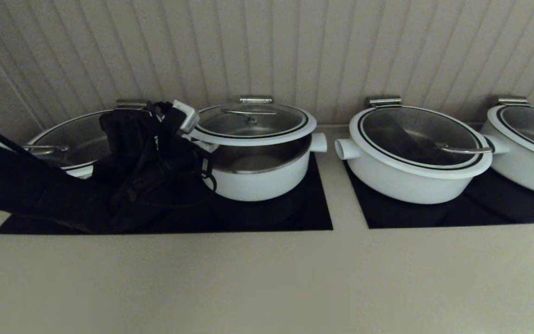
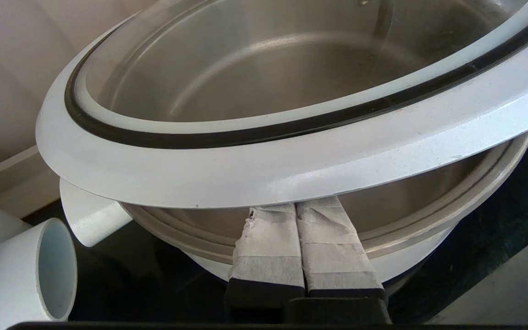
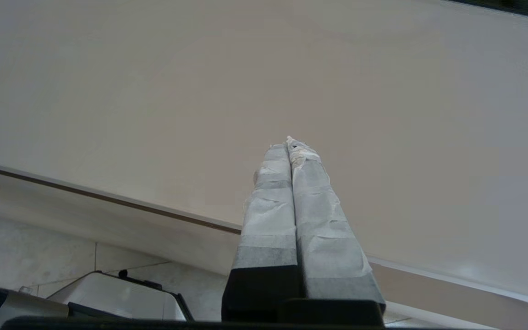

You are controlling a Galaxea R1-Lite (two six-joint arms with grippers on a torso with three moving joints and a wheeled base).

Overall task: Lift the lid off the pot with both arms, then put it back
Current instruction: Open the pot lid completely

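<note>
The lid (image 1: 253, 121) is raised above the pot (image 1: 260, 183), with a gap showing the steel inside; its steel handle (image 1: 248, 112) is at the centre. My left gripper (image 1: 197, 134) is at the lid's left edge. In the left wrist view its white fingers (image 2: 268, 243) are pressed together, and the gripper (image 2: 296, 204) sits under the lid's broad white rim (image 2: 291, 169), above the pot's rim (image 2: 410, 266). The fingertips are hidden by the lid. My right gripper (image 3: 289, 144) is shut and empty over bare beige counter, out of the head view.
Wider white pots with lids stand on the left (image 1: 72, 139), right (image 1: 415, 153) and far right (image 1: 526, 139). All sit on black cooktops (image 1: 295, 218) against a slatted wall. A neighbour pot's stub handle (image 2: 30, 275) is close by my left gripper.
</note>
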